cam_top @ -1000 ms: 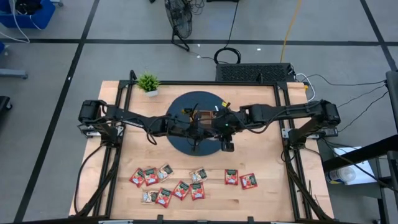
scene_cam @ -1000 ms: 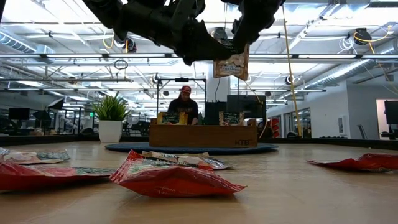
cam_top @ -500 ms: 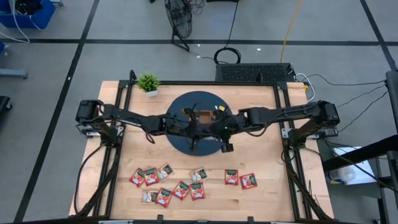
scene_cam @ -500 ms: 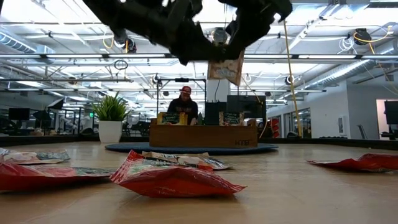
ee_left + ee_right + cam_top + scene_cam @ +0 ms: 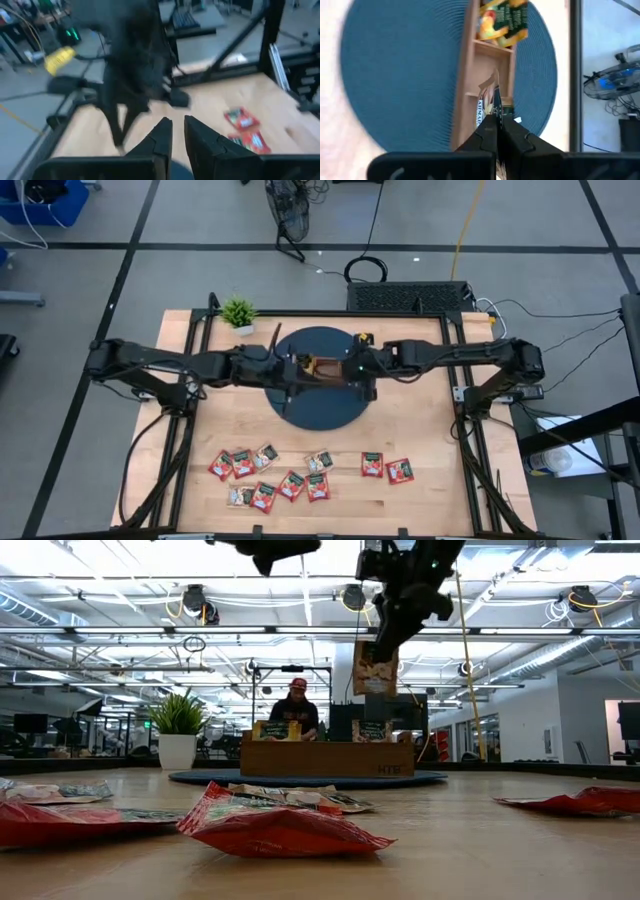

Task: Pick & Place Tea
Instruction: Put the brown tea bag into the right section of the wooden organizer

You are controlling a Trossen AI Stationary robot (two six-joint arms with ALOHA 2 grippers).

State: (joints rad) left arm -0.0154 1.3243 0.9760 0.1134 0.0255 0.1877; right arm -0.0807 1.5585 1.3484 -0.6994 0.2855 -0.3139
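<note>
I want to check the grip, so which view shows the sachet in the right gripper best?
The low view: the held sachet hangs in full below the right gripper, above the wooden tray. The right wrist view shows it only edge-on between the fingers. The high view hides it under the arm, and the left wrist view does not show it clearly.

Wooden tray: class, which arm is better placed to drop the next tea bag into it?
The right: its hand already holds a tea bag above the wooden tray; the left hand carries nothing.
</note>
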